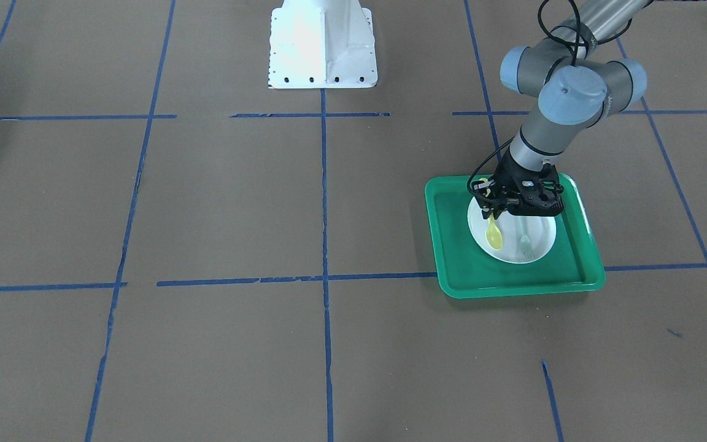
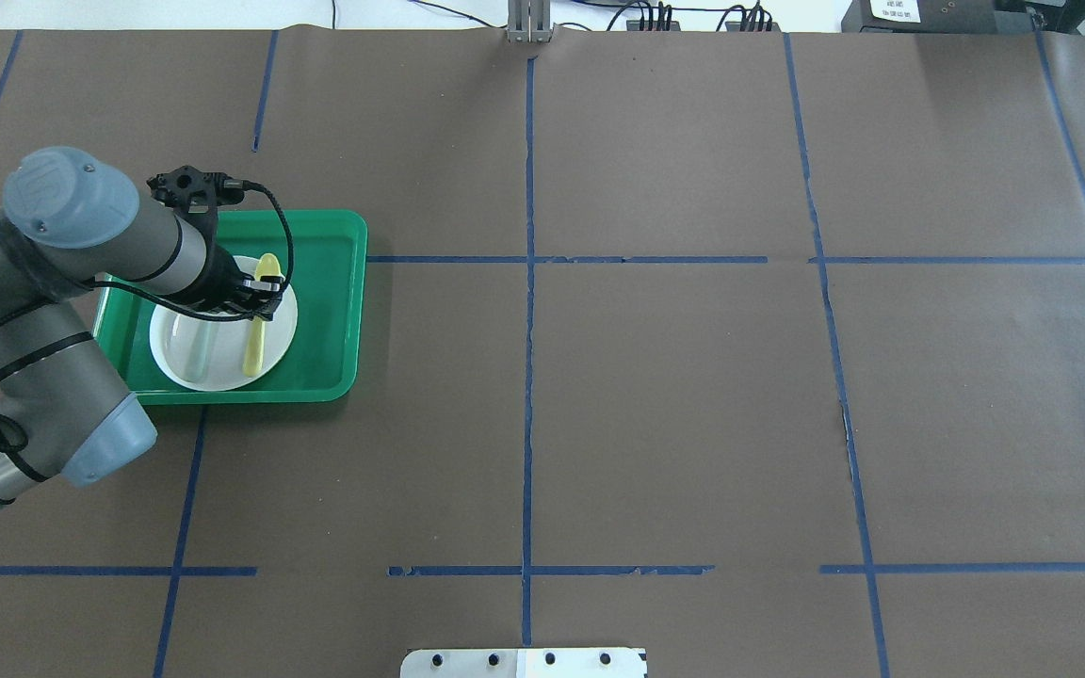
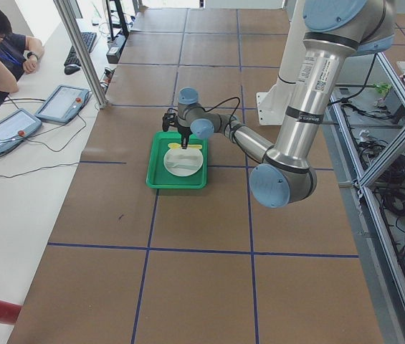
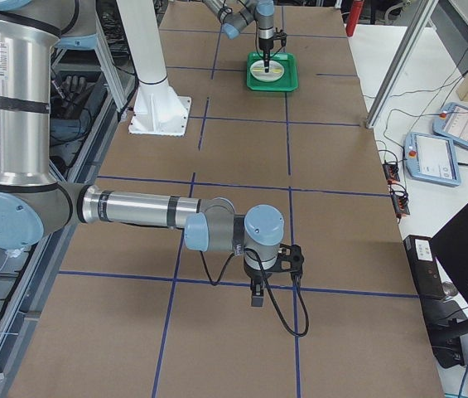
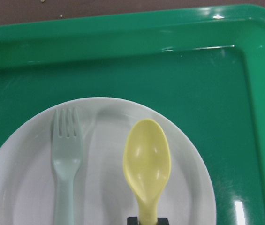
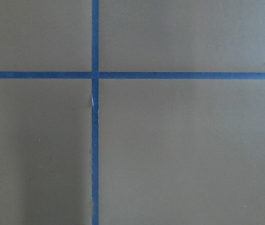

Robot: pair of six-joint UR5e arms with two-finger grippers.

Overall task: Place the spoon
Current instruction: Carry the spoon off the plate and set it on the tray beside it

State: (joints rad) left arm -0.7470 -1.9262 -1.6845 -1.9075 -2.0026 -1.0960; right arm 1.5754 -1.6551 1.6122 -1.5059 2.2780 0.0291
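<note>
Left arm: bent at the elbow and reached out over the green tray, the forearm sloped down toward it.
Left wrist: turned so that the tool is pointed steeply down above the tray's middle.
Left tool: fingers closed on the handle of the spoon, held low over the tray.
Right arm: stretched out nearly level over the table, well apart from the tray.
Right wrist: bent downward.
Right tool: pointed down close above the table; whether its fingers are parted cannot be told.
</note>
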